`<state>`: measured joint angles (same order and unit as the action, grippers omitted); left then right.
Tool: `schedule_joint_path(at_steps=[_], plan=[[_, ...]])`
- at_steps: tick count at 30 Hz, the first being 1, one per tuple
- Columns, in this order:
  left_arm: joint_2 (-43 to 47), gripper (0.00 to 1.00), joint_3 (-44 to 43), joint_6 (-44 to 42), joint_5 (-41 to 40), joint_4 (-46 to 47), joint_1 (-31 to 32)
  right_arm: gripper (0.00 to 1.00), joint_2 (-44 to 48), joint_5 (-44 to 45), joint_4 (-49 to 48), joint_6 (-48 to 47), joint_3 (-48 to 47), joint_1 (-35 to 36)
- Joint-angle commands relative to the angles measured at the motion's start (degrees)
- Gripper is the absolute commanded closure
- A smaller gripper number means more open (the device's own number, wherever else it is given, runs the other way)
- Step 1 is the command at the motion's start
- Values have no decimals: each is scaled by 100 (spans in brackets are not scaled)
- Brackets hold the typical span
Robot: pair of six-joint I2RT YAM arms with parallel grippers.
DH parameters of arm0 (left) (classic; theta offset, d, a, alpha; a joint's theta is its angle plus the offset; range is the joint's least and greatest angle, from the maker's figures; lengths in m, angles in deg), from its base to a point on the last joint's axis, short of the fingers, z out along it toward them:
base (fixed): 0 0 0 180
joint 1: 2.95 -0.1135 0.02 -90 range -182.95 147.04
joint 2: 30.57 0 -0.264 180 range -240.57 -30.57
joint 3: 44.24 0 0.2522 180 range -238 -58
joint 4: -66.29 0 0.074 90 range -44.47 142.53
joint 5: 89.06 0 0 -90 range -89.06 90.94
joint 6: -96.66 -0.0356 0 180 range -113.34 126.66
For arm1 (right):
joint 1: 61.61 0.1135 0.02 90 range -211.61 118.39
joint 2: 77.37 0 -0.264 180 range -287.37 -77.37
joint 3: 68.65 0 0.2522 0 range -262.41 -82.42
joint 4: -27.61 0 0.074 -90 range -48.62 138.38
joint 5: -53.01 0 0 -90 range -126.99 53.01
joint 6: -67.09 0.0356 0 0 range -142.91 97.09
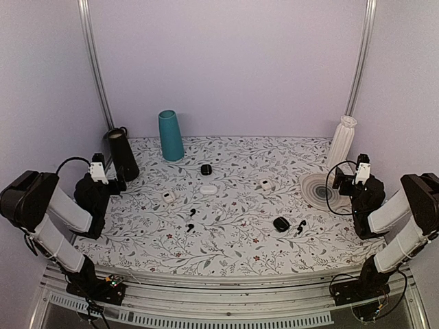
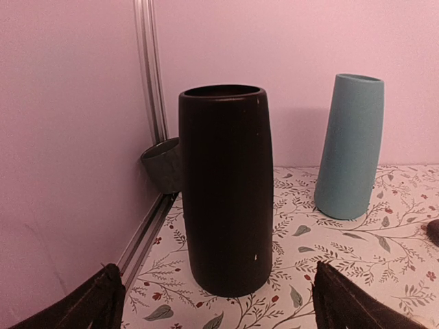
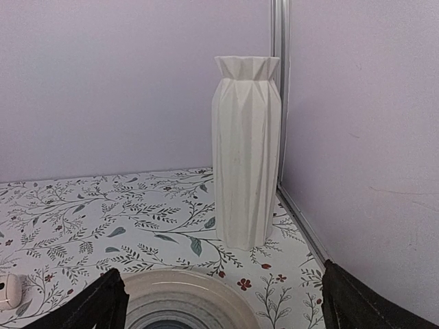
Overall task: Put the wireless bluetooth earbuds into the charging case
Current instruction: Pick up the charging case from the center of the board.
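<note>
The charging case, a glossy black oval pebble, lies on the floral table at the front right. Two tiny black earbuds lie just right of it. Two more black earbuds lie near the table's middle. My left gripper is drawn back at the left edge, open and empty, facing a tall black vase. My right gripper is drawn back at the right edge, open and empty, above a ringed plate. Neither wrist view shows the earbuds or the charging case.
A smaller, squarer black case and three white cases lie mid-table. A teal vase stands at the back, a ribbed white vase at the back right, and a dark grey cup behind the black vase.
</note>
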<state>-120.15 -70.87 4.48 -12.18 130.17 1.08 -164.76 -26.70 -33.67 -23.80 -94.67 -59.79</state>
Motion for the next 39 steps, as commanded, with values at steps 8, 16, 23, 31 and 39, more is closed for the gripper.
schedule_joint_path(at_steps=[8,16,23,31,39], plan=[[1248,4,-612,-280,-373,-1986,384,1,215,37,406,45,-142,-19],[2054,4,-2765,1215,954,-5986,966,1,1300,298,2610,-151,-1183,383],[1983,4,-3835,1411,490,-7744,1250,1,1752,762,4990,746,-3029,1387],[2249,4,-4059,1817,479,-8154,1132,1,1530,1851,5551,-134,-3905,2701],[2102,4,-4000,2180,1209,-8080,1397,1,1933,1243,6883,900,-4146,2684]])
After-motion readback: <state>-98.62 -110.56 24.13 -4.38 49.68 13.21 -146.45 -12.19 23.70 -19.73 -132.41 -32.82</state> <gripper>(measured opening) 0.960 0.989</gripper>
